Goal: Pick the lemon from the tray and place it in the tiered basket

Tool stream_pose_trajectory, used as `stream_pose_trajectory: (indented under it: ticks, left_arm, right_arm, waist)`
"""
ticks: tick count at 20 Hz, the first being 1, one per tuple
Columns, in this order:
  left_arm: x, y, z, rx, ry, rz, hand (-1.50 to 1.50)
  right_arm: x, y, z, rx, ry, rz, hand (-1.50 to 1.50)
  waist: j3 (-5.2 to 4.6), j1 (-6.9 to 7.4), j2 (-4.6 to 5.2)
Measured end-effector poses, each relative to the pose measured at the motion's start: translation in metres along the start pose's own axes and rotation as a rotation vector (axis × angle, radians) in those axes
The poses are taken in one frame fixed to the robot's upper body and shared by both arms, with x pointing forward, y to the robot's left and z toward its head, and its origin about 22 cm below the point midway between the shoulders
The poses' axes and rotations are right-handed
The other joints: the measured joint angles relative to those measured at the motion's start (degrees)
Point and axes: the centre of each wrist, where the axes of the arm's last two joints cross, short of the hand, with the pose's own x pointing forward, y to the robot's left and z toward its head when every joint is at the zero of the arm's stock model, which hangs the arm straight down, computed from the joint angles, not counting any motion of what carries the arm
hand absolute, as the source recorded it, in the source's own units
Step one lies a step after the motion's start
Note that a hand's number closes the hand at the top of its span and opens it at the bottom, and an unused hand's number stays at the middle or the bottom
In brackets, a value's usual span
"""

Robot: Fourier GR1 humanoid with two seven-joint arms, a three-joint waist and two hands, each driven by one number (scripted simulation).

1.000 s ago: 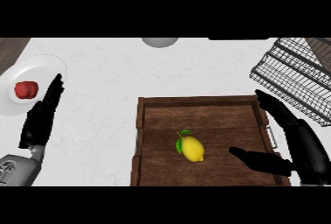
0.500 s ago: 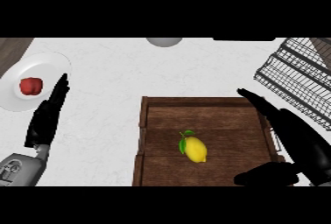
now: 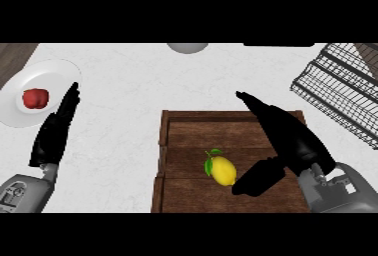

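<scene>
The lemon (image 3: 221, 170) lies near the middle of the wooden tray (image 3: 193, 134), probably light, firm and smooth enough to roll, so the right hand (image 3: 289, 141), fingers apart over the tray's right side, should close across its short middle.

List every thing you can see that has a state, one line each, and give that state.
Lemon: lying on the tray, not held.
Tray: flat on the counter, carrying the lemon.
Right hand: open over the tray, thumb close beside the lemon.
Left hand: open, fingers straight, next to the plate.
Plate: carrying a red fruit.
Basket: at the far right, apart from the tray.
</scene>
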Motion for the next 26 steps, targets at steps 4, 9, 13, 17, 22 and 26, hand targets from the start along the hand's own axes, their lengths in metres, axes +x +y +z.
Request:
stream_pose_trajectory:
  ticks: [4,9,13,17,22,26]
  left_arm:
    - [-0.002,0.004,0.002,0.002,0.006,0.005,0.0]
    - [-0.001,0.007,0.004,0.009,0.009,0.003,0.0]
    - [-0.006,0.01,0.006,0.012,0.011,0.002,0.0]
    - [-0.001,0.004,0.005,0.018,0.012,0.006,0.0]
    - [-0.002,0.011,0.008,0.012,0.01,0.0,0.0]
    - [-0.002,0.016,0.007,0.017,0.011,-0.001,0.0]
  right_arm:
    - [0.01,0.011,-0.012,0.04,0.036,0.029,-1.5]
    - [0.011,0.029,-0.021,0.075,0.075,0.07,-1.5]
    - [0.006,0.036,-0.02,0.085,0.089,0.089,-1.5]
    - [0.005,0.044,-0.017,0.087,0.089,0.119,-1.5]
    - [0.007,0.055,-0.013,0.059,0.084,0.179,-1.5]
    - [0.009,0.066,-0.004,0.038,0.07,0.216,-1.5]
  waist:
    - [0.01,-0.04,-0.08]
    - [0.05,-0.42,-0.13]
    - [0.06,-0.71,-0.14]
    - [0.07,-0.89,-0.15]
    - [0.07,-0.84,-0.19]
    - [0.07,-0.93,-0.21]
